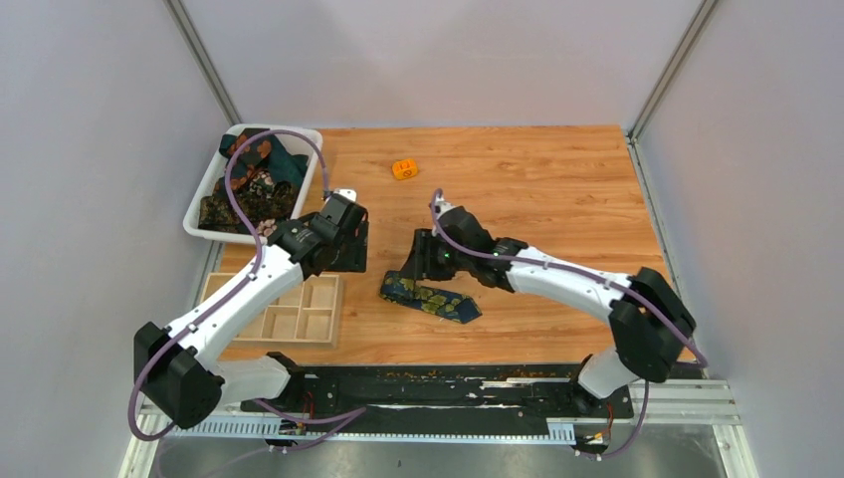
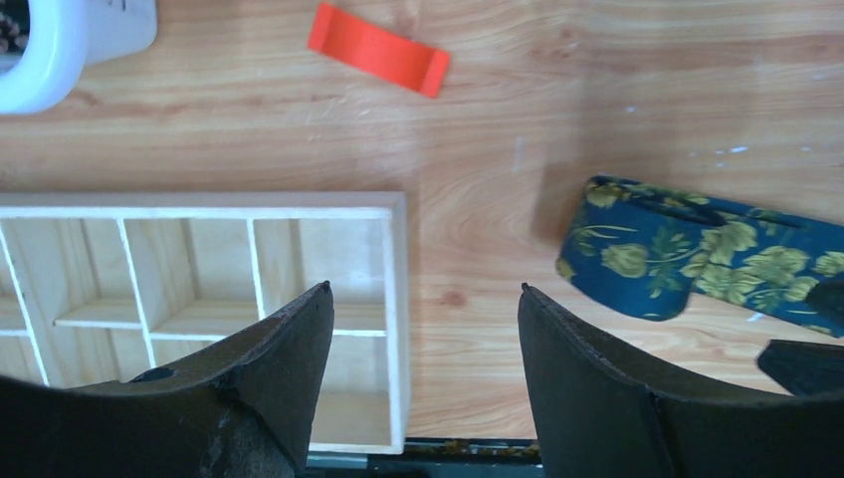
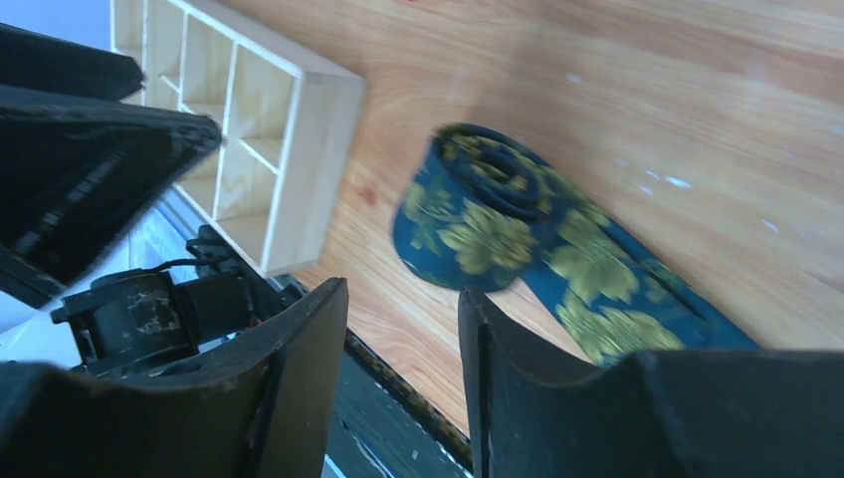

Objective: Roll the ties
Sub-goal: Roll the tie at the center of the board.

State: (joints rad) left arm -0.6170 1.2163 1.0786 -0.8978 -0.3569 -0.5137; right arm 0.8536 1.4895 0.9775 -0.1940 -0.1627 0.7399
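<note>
A navy tie with yellow-green flowers lies on the wooden table, its left end rolled into a loose coil and the rest trailing flat to the right. In the left wrist view the same tie lies to the right of the fingers. My right gripper hovers just over the coiled end; its jaws are partly open and closing. My left gripper hangs open over the right edge of the wooden tray, holding nothing. More ties are heaped in the white bin.
The white bin stands at the back left. A compartmented wooden tray sits by the left arm, close to the coil. An orange piece lies at mid back, and a flat red piece beyond the tray.
</note>
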